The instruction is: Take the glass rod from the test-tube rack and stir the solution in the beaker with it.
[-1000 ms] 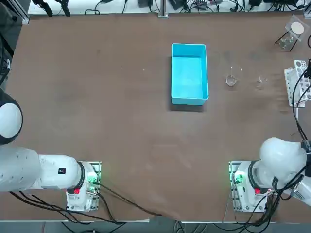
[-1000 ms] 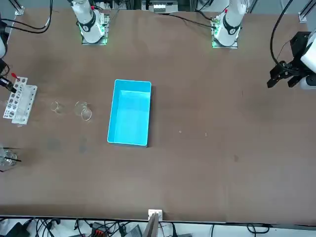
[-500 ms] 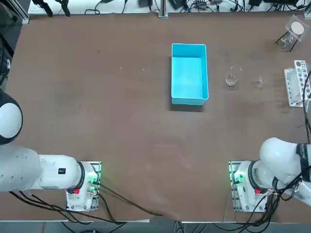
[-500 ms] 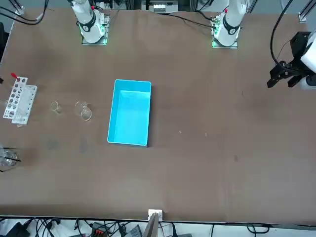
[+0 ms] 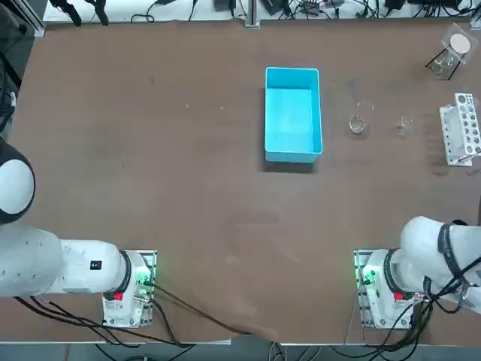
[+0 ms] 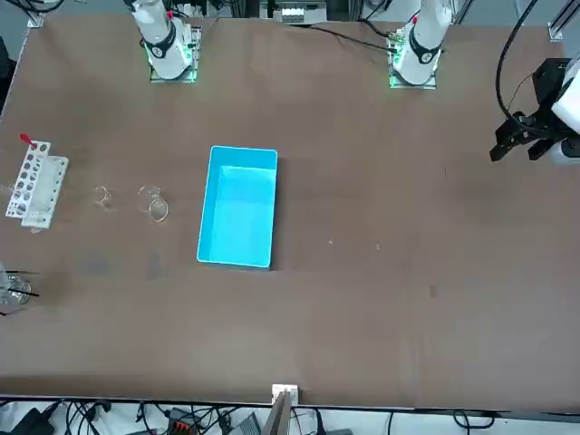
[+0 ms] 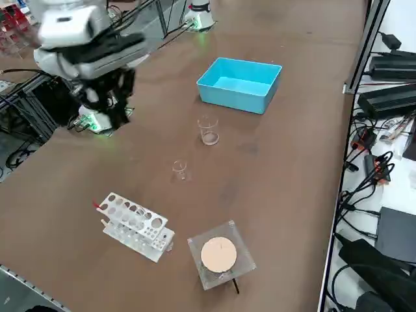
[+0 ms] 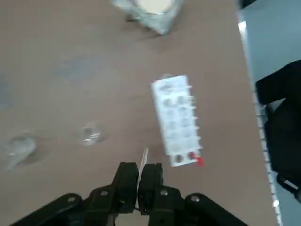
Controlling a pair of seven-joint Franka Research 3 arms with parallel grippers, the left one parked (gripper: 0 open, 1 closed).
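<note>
Glass rod (image 8: 144, 157) is clamped between the closed fingers of the right gripper (image 8: 139, 176), which is raised above the table (image 5: 188, 188), clear of the test-tube rack (image 8: 177, 118). Beaker (image 7: 208, 130) is located beside the blue tray (image 7: 240, 84).

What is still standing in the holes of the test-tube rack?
The test-tube rack shows only a red-tipped item at one end; the other holes look empty. The right gripper is shut on a thin rod.
</note>
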